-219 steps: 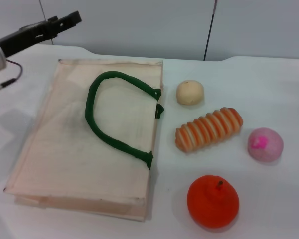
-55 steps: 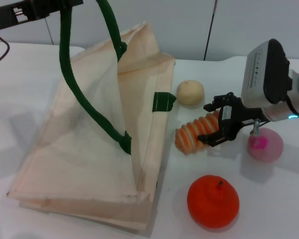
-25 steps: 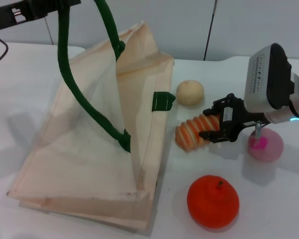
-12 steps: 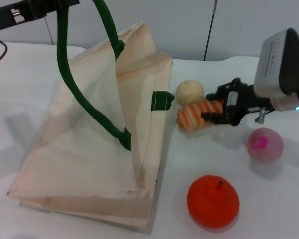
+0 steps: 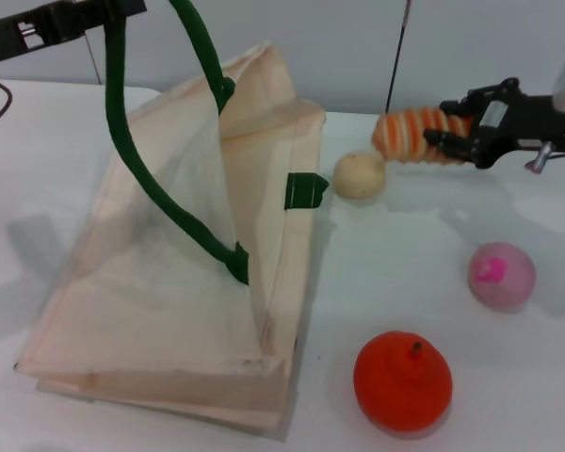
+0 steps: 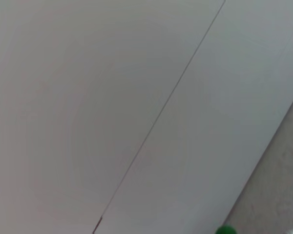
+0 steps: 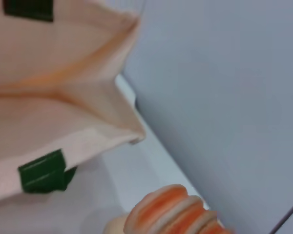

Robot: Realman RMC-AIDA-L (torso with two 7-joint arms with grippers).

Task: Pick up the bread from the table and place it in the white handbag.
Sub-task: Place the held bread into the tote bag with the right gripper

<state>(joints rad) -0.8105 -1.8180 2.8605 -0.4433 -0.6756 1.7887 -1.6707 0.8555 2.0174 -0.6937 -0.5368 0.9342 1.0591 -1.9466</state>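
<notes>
You have a beige bun (image 5: 359, 175) beside the bag's edge, a pink ball (image 5: 501, 274) right, an orange fruit (image 5: 402, 380) nearest the camera.

**No readable text in any view**

No words, labels, brands, numbers or signs can be read. The handbag (image 5: 169, 282), the bread (image 5: 410, 134) and the wall behind carry no print. The left wrist view shows only plain wall panels, and the right wrist view only bare fabric and striped bread, with no lettering on either.
</notes>
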